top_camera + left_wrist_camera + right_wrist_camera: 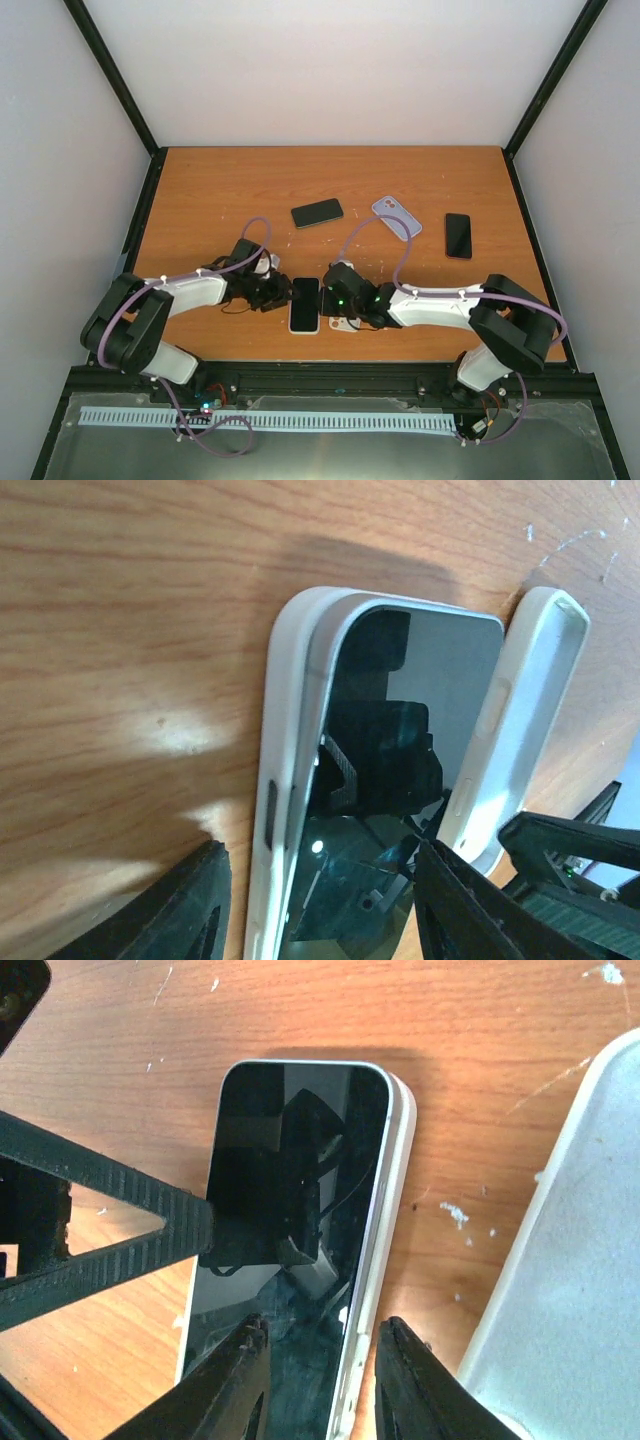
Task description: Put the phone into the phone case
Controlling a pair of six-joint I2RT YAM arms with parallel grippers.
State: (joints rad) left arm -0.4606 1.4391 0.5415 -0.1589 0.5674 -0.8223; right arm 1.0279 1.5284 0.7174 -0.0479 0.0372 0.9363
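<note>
The left gripper [320, 852] stands part open, gripping nothing; the phone [400, 710] lies between its fingers, long axis crossing their closing line. It rests in the white case [285, 710], 1 long edge seemingly unseated. The right gripper [325, 1325], narrowly parted and empty, straddles the case's opposite rim, equally near.

Built twice over from glossy white links [192, 290] set between bulky black joints [128, 328] — lilac cables [256, 220] looped alongside. Marked by a small green light [340, 298] near one wrist. Finished in matte black fingers [195, 910], ribbed along the edges — wedge-shaped.
</note>
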